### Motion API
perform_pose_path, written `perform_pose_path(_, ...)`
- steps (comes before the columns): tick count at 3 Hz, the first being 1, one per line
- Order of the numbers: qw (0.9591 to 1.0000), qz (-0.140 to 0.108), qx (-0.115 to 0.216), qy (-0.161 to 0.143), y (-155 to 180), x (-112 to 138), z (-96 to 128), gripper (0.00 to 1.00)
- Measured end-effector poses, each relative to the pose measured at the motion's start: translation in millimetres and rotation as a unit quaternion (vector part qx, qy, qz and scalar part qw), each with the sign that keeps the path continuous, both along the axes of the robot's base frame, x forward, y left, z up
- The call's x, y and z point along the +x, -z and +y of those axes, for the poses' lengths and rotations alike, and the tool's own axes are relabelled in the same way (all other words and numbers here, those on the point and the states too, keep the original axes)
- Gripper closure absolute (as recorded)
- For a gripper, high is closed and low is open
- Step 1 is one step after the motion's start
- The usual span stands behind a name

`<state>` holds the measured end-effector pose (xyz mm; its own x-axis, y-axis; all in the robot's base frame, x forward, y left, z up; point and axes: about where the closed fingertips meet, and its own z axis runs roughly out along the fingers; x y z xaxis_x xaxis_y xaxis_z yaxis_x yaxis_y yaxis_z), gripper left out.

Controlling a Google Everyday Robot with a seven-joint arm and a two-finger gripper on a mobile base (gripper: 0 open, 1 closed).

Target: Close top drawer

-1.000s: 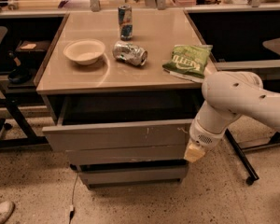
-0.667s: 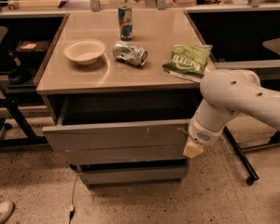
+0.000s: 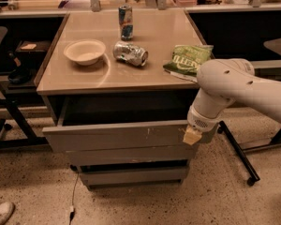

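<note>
My claw [image 3: 192, 136] had moved onto the right end of the wide grey metal top drawer [image 3: 117, 136]; its spread: cannot tell. The drawer remained open under the table [image 3: 75, 80], so the closing push was still outstanding.

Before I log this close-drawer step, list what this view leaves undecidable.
1. Camera view: inside of the wide grey metal top drawer, shadowed under the beige tabletop.
2. Camera view: the gripper at that drawer front's right end; contact with the front unclear.
</note>
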<state>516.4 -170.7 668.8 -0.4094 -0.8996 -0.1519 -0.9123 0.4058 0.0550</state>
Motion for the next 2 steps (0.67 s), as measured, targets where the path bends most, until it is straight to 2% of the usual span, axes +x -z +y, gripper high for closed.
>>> perform_pose_path(2,0.9998,-0.010,-0.018,0.000,3,40,-4,1.00)
